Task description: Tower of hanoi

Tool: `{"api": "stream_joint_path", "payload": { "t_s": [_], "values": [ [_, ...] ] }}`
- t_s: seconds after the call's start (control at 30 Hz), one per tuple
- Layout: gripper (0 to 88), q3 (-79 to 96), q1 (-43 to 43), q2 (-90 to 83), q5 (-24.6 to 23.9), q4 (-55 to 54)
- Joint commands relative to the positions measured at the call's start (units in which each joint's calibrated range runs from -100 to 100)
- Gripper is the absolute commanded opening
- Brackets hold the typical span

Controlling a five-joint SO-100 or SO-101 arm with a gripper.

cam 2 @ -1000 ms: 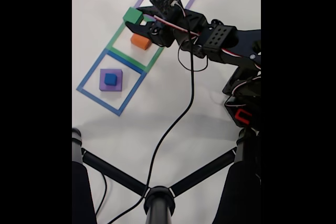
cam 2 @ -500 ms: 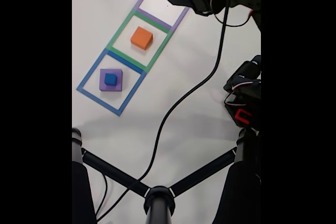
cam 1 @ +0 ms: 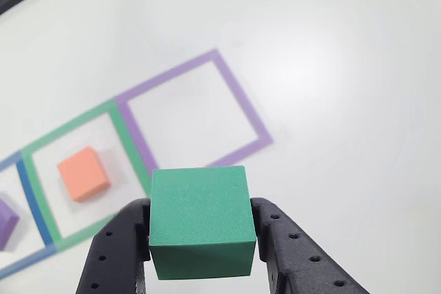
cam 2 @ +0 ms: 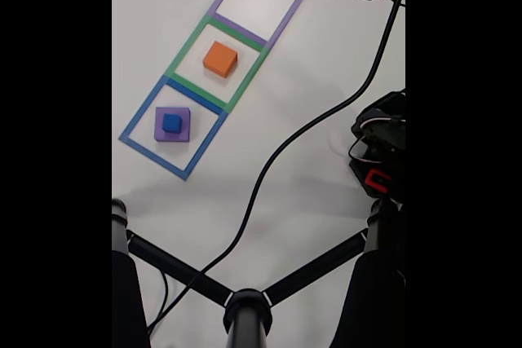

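Clamped between the two black fingers (cam 1: 114, 253) of the gripper (cam 1: 200, 256), a green cube (cam 1: 200, 222) is held above the white table (cam 1: 331, 67) in the other view, one finger pressed to each side face and the cube's top face turned toward the camera. Beyond the jaws, and clear of the cube, a purple taped square (cam 1: 238, 101) is seen with nothing inside it. To the left of the jaws in that view, a green taped square (cam 1: 38, 191) is laid against the purple one, and an orange block (cam 1: 83, 173) is seen resting flat inside it. Further left, part of a purple block (cam 1: 5, 222) is cut by the frame edge. In the fixed view, the purple block (cam 2: 181, 128) is shown inside a blue taped square (cam 2: 139, 116) with a small blue cube (cam 2: 171, 123) resting on it.
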Motion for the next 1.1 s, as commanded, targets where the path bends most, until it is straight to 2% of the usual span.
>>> {"api": "stream_joint_path", "payload": {
  "t_s": [0.0,0.23,0.5,0.83,1.07],
  "values": [
    [2.6,5.4,2.8,-0.1,0.0,-5.4],
    [2.6,28.8,3.5,-2.6,0.0,-28.6],
    [3.0,57.9,2.2,0.3,0.0,-70.1],
    [3.9,71.0,2.0,20.5,0.0,-109.5],
    [4.2,71.6,0.5,36.7,0.0,-129.7]
  ]
}}
